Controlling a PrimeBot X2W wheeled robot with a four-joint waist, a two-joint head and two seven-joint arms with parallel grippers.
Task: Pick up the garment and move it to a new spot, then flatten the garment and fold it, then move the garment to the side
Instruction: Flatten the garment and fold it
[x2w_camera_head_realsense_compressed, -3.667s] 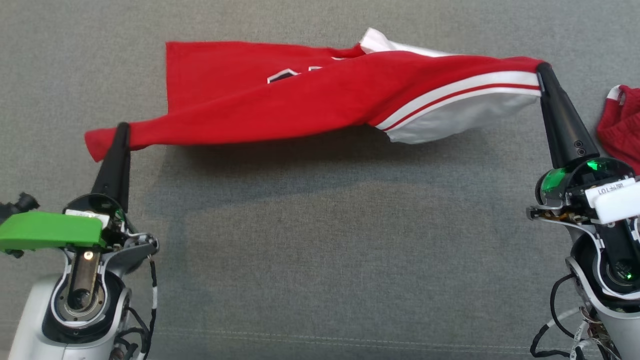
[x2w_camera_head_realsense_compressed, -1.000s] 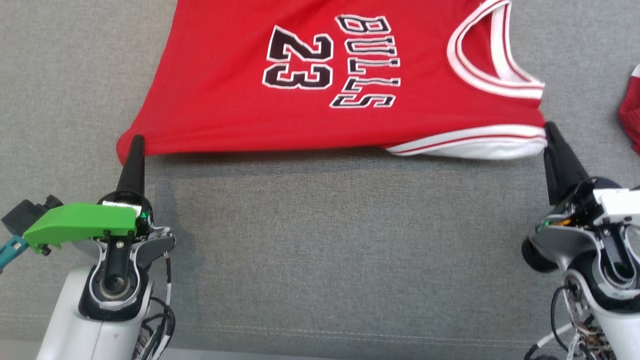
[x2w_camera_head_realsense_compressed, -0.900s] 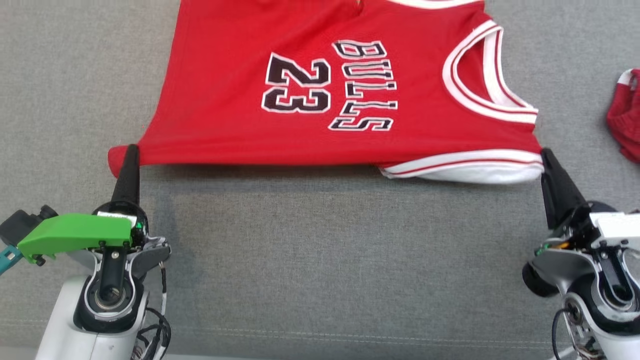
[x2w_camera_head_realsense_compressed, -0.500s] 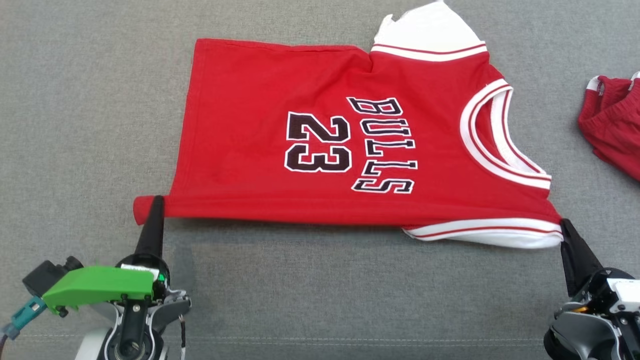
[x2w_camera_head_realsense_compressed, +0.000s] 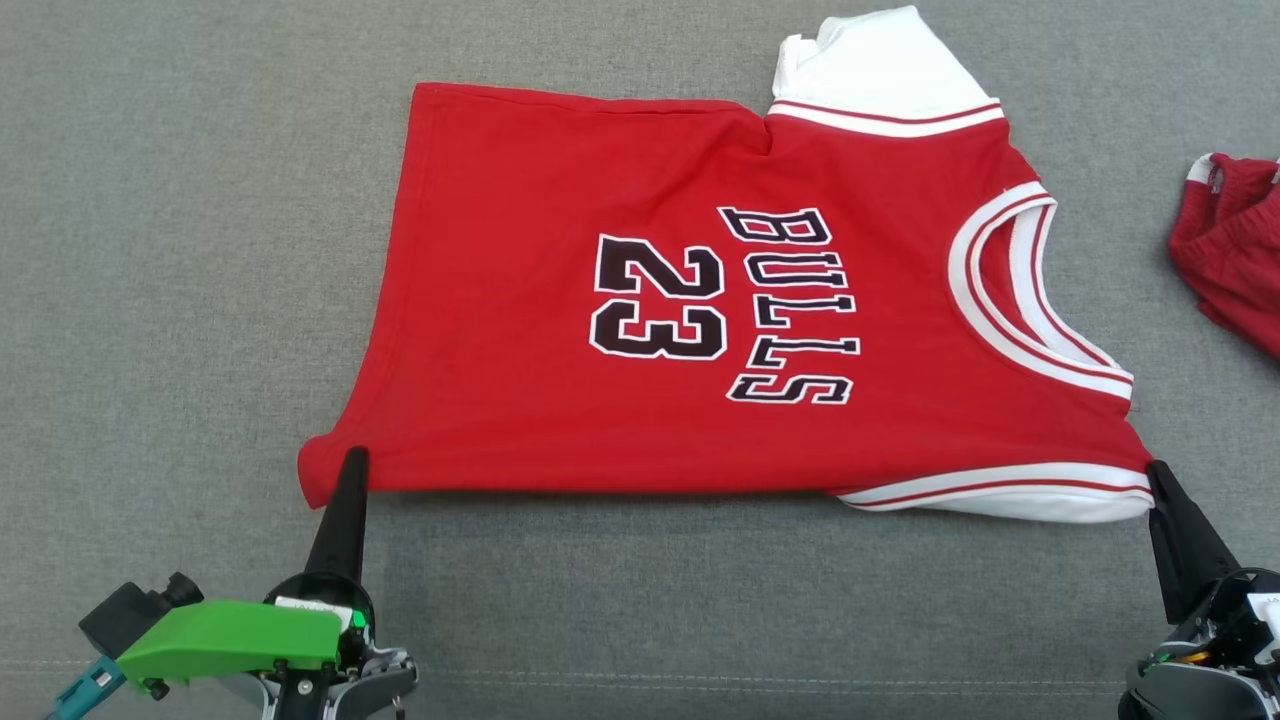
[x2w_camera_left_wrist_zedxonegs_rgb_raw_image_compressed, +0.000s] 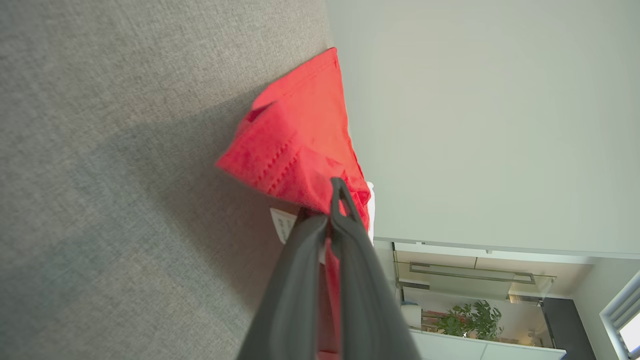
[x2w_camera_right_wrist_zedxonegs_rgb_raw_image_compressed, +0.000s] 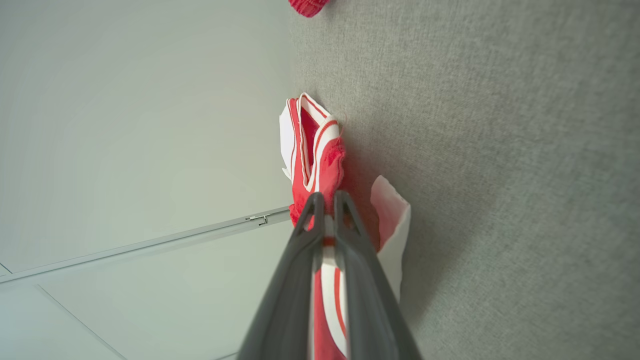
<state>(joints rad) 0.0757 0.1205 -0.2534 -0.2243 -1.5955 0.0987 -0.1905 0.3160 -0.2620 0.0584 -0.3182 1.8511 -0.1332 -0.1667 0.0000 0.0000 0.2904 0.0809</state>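
Note:
The garment (x2w_camera_head_realsense_compressed: 560, 330) is a red jersey with short white sleeves, white trim and black lettering, spread front side up on the grey fabric surface (x2w_camera_head_realsense_compressed: 180, 250). My left gripper (x2w_camera_head_realsense_compressed: 352, 462) is shut on its near left hem corner (x2w_camera_left_wrist_zedxonegs_rgb_raw_image_compressed: 295, 155). At the near right, my right gripper (x2w_camera_head_realsense_compressed: 1158, 472) is shut on the white-striped shoulder. The near edge stretches taut between the two grippers and is held slightly above the surface. A white sleeve sticks out at the far right corner.
A second red cloth item with white trim (x2w_camera_head_realsense_compressed: 1235, 270) lies crumpled at the right edge; its tip (x2w_camera_right_wrist_zedxonegs_rgb_raw_image_compressed: 307, 6) appears at the top of the right wrist view. Open grey surface lies to the left of the jersey and along the near side.
Both grippers have pulled the jersey toward me, and it has gone from a twisted hanging band to a spread panel lying on the surface. The head camera has shifted as well.

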